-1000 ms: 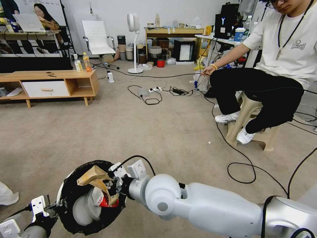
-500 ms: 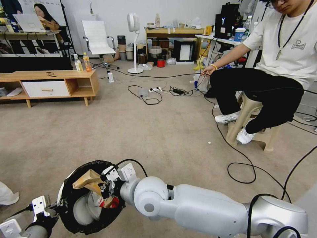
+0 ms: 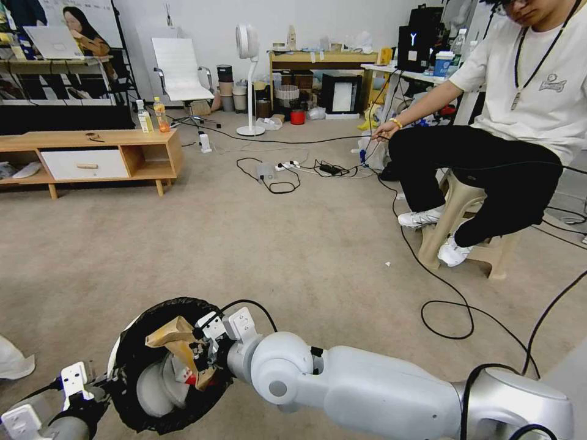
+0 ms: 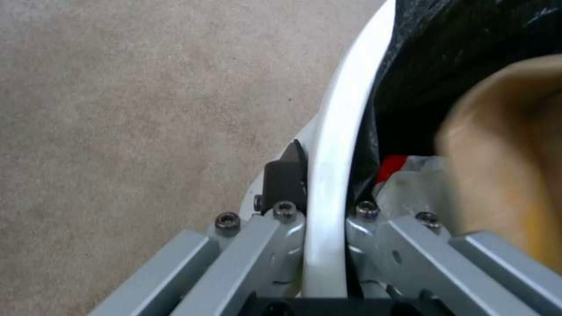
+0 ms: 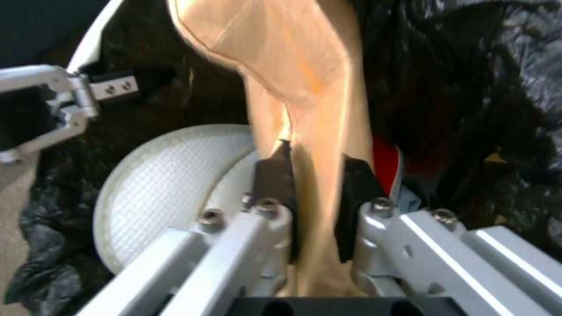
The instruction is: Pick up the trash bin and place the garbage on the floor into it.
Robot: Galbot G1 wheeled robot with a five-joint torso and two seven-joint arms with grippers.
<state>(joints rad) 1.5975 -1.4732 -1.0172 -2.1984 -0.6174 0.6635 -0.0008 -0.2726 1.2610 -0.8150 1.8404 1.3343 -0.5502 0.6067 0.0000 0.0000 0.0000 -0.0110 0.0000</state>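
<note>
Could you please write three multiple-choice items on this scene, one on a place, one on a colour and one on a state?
1. Where is the brown paper bag?
A. flat on the carpet beside the stool
B. over the open trash bin, in the right gripper
C. on the wooden bench

2. What colour is the liner of the trash bin?
A. black
B. blue
C. clear

3. What is the left gripper doing?
A. hanging open above the floor
B. shut on a bottle
C. shut on the bin's white rim

Answers:
1 B: the right wrist view shows the pads pinching the bag's neck above the bin's inside.
2 A: crinkled black plastic covers the rim in the head view.
3 C: the left wrist view shows the rim clamped between the fingers.
</note>
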